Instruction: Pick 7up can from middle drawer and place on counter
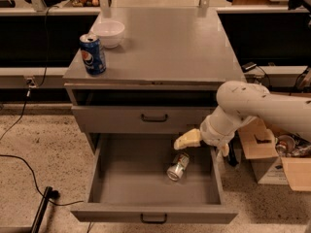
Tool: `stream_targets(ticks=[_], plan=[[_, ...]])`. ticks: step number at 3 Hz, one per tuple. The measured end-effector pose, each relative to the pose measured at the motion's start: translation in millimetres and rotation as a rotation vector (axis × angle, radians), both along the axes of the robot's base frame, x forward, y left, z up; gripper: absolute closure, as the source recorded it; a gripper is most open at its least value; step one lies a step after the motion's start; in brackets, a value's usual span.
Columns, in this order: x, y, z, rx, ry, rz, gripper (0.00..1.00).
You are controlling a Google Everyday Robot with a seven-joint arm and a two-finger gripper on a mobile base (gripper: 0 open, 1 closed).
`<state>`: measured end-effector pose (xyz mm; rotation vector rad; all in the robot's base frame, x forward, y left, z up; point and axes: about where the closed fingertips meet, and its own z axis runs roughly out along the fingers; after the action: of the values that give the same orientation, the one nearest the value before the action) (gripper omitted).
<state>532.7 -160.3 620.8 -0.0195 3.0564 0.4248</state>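
The 7up can [178, 166] lies on its side on the floor of the pulled-out middle drawer [131, 178], right of centre. My gripper [206, 145] hangs over the drawer's right rear part, just above and to the right of the can, not touching it. It is open and empty; one cream finger [187, 140] points left above the can. The counter [165, 42] is the grey cabinet top above.
A blue Pepsi can [93, 54] and a white bowl [108, 33] stand on the counter's left side. Another drawer front [154, 116] sits above the open drawer. Cardboard boxes [272, 159] stand on the floor to the right. A cable and black pole [41, 208] lie at the left.
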Motion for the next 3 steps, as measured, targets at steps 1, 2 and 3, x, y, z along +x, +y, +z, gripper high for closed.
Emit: stream_targets(ticks=[1,2,3], plan=[[-2,23,-40,-0.007,0.038,-0.003,0.00],[8,47,-88,0.013,0.040,-0.156,0.00],[22,65,-119,0.033,0.008,-0.288,0.00]])
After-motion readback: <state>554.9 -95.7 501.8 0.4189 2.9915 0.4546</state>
